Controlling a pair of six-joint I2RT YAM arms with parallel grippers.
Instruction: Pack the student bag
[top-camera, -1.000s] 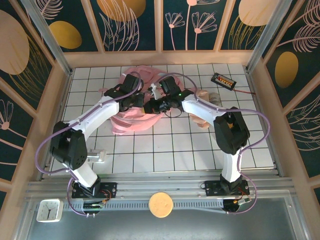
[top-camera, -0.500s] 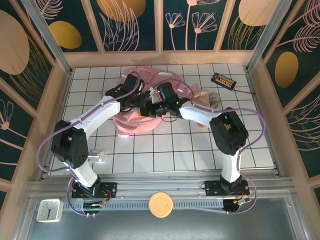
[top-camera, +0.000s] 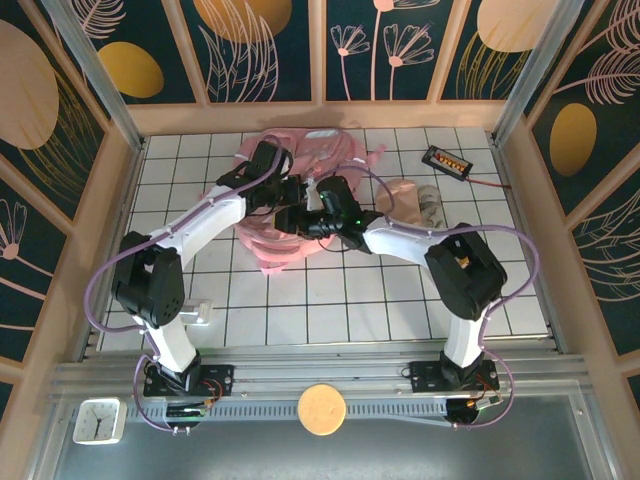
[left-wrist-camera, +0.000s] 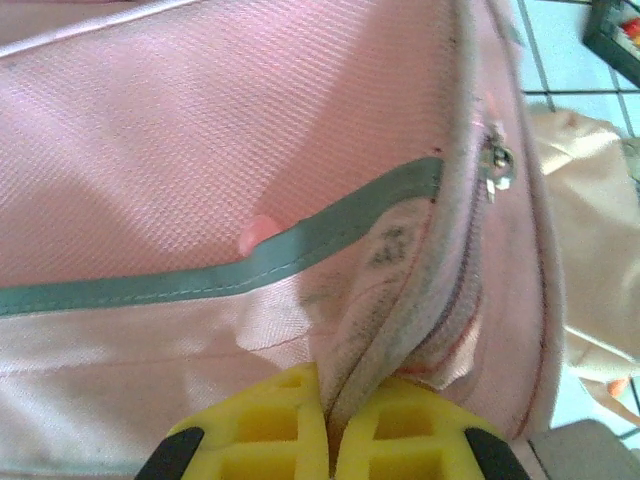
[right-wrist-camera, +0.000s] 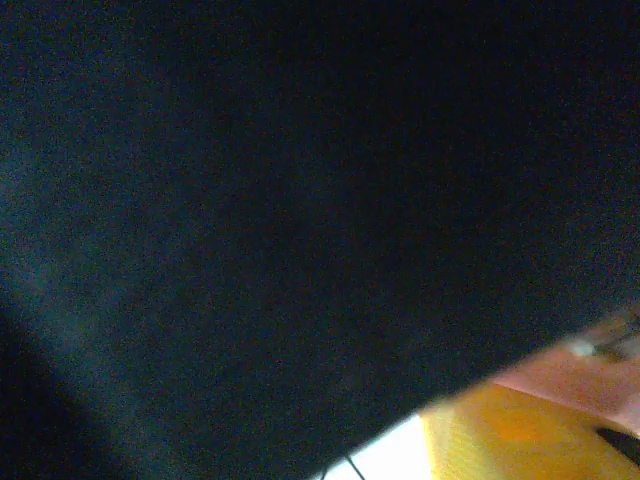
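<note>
where student bag (top-camera: 322, 152) lies crumpled on table (top-camera: 400, 300), far centre, left end effector (left-wrist-camera: 328, 425) clamped on its fabric edge beside zipper (left-wrist-camera: 497, 165); right end effector (top-camera: 303, 215) at bag's opening, half open and opening.

Both arms are bolted at the near edge of the desk (top-camera: 330, 300) and reach toward its far middle. We note the left arm (top-camera: 200, 225) rising from its base, bending at the elbow on the near-left side, and stretching its forearm far-right. The left fingers (left-wrist-camera: 265, 425), yellow-padded, are pressed together on a fold of the student bag (left-wrist-camera: 200, 150) along its zipper edge. The right arm (top-camera: 410, 240) folds at a high elbow, its forearm running leftward. The wrists meet close together. The right fingers (right-wrist-camera: 520, 440) stand half open and are still opening.
</note>
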